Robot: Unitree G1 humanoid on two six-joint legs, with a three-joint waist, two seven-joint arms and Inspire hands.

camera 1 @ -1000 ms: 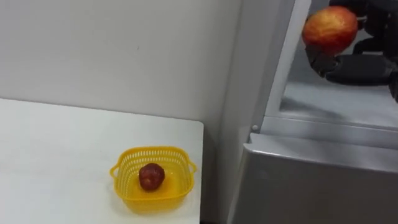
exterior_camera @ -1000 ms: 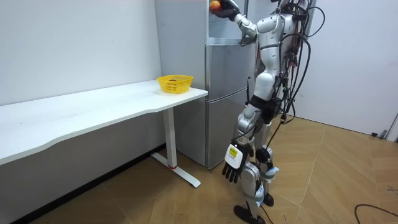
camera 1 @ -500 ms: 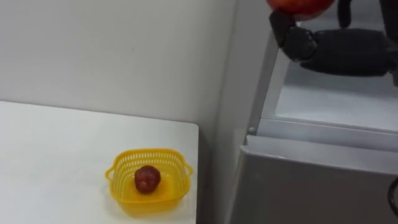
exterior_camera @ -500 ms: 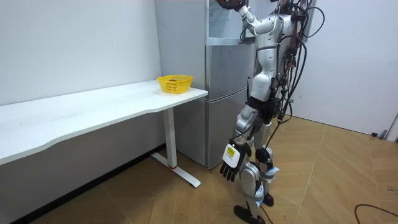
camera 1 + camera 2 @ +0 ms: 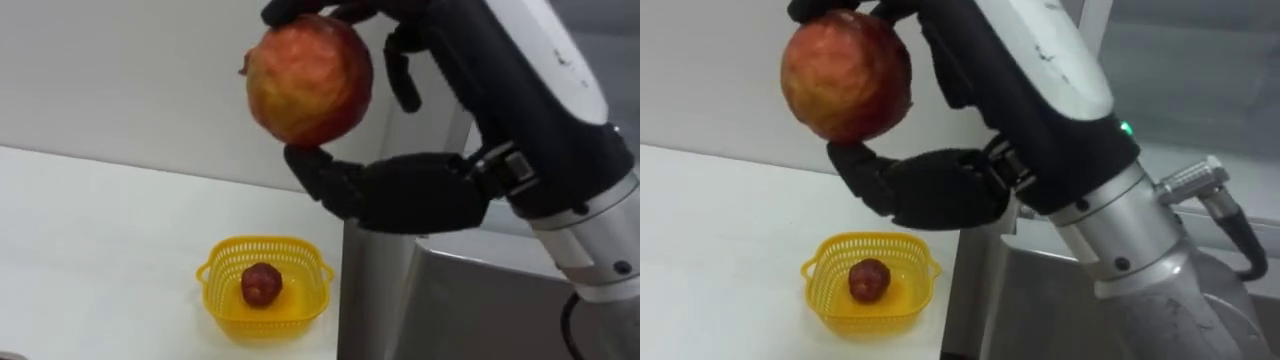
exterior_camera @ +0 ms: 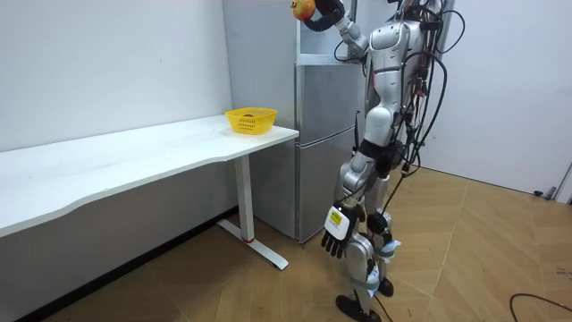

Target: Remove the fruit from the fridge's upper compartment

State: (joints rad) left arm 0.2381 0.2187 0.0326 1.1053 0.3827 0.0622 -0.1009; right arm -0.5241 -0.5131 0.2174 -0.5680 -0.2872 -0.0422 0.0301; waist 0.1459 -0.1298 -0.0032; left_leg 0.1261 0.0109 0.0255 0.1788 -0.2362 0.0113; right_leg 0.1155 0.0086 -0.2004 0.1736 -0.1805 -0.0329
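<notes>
No writing, label or number is legible on anything here.

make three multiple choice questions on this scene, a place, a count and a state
1. Where does the yellow basket stand?
A. on the white table, at its corner beside the fridge
B. on the floor
C. inside the fridge
2. How many fruits lie in the basket?
A. none
B. one
C. three
3. What is the right hand doing?
A. hanging open
B. gripping a red-yellow fruit
C. pressing on the table

Answers: 1 A, it sits on the tabletop; 2 B, a single dark red fruit lies inside; 3 B, the hand is curled round the fruit.
</notes>
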